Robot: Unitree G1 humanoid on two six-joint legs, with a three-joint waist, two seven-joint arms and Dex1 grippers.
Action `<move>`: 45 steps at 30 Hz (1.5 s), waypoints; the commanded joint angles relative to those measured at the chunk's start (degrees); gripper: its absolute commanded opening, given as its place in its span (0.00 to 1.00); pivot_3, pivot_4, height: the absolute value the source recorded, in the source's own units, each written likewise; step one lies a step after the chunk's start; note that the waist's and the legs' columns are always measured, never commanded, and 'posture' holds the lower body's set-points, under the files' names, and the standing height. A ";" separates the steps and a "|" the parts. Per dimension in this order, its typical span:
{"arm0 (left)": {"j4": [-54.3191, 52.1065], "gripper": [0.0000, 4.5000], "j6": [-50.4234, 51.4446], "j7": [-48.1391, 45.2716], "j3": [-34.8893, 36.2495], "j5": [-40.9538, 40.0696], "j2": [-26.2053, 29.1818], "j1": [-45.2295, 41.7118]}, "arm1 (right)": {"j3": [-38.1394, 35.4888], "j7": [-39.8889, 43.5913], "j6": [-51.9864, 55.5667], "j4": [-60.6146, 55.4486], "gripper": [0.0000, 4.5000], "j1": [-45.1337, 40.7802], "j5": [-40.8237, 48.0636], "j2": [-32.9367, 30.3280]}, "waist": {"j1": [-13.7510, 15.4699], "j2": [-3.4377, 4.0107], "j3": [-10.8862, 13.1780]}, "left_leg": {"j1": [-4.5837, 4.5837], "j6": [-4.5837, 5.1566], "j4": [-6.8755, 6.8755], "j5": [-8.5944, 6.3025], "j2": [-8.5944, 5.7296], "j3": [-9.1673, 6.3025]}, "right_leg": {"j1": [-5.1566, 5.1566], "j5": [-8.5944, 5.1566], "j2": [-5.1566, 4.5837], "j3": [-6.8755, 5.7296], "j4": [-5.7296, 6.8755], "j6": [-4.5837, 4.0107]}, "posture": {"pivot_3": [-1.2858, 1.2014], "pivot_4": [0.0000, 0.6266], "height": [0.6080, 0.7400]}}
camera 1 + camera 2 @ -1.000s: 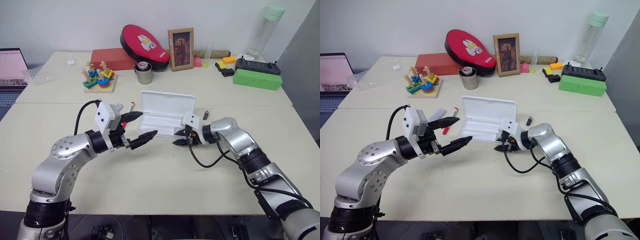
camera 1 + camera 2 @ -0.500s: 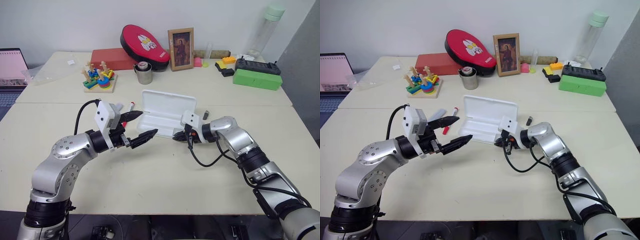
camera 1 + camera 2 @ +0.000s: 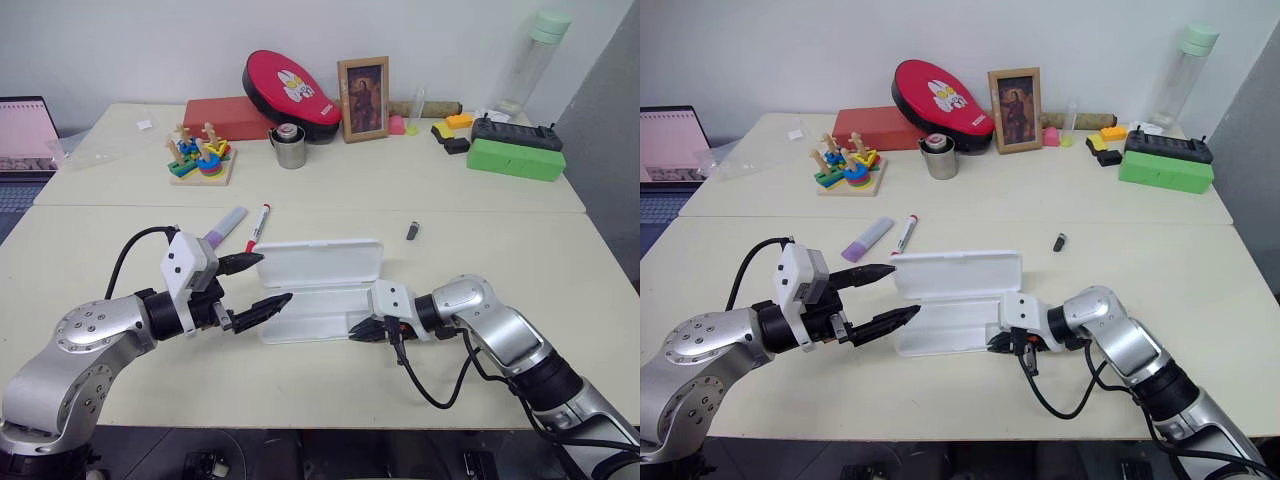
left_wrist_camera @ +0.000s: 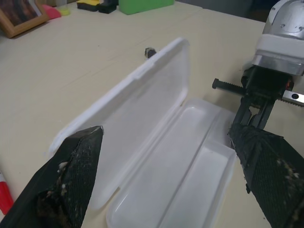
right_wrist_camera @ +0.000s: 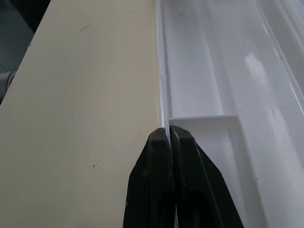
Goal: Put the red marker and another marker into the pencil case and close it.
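The pencil case [image 3: 312, 316] is a white plastic box lying open near the table's front, with its lid [image 3: 320, 265] raised behind the tray. My right gripper [image 3: 358, 332] is shut on the thin front wall of the tray, near its right end [image 5: 164, 124]. My left gripper [image 3: 272, 278] hangs open just left of the case, with nothing between its fingers [image 4: 78, 166]. The red marker [image 3: 258, 226], slim and white with a red cap, lies on the table behind the case. Another marker [image 3: 226, 224], thick and lilac, lies just left of it. The tray [image 4: 190, 142] holds nothing.
A small black object [image 3: 412, 231] lies right of the case. Along the back stand a wooden stacking toy [image 3: 200, 155], a metal cup [image 3: 289, 147], a red box [image 3: 225, 117], a photo frame [image 3: 362, 98] and a green box [image 3: 515, 158]. A laptop [image 3: 25, 135] sits far left.
My right gripper has shut on the case's front wall and dragged the open case towards the table's front edge, away from the two markers. My left gripper drew back with it, still open.
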 commanded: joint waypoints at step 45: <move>36.33 1.00 7.69 19.07 -6.47 12.22 -4.92 -30.71 | -23.94 -14.85 11.51 2.87 0.99 -18.34 22.59 6.99 | 0.01 -0.02 -0.01 | -0.03 0.00 -0.04 0.00 -0.01 -0.02 | -0.03 0.01 0.01 -0.03 0.01 0.00 | 0.52 0.24 1.00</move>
